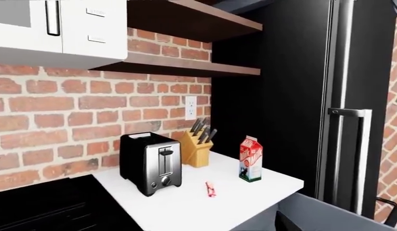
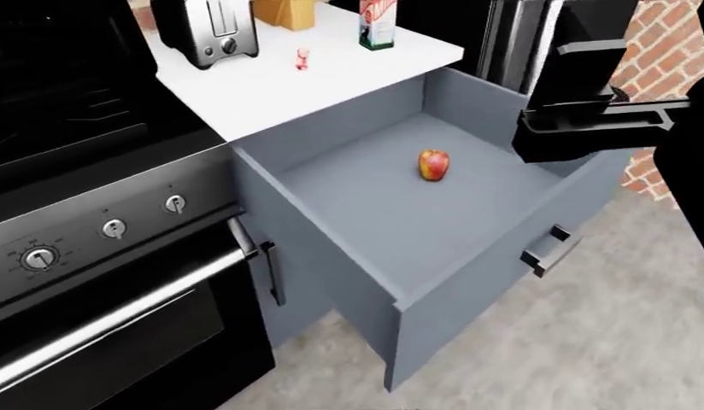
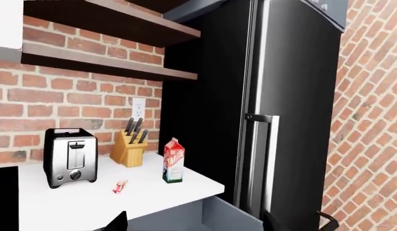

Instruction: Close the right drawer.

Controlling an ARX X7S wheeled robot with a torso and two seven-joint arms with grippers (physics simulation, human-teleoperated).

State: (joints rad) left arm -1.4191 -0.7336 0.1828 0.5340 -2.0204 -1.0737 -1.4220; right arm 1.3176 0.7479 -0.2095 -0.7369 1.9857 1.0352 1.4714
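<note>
Right drawer pulled fully out | front faces lower-right | apple inside

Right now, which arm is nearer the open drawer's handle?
Right. The right arm hangs over the right drawer's side wall, up from the handle. The left arm is outside the head view, so probably farther off.

White countertop with toaster, knife block, milk carton, small pink wrapper.
</note>
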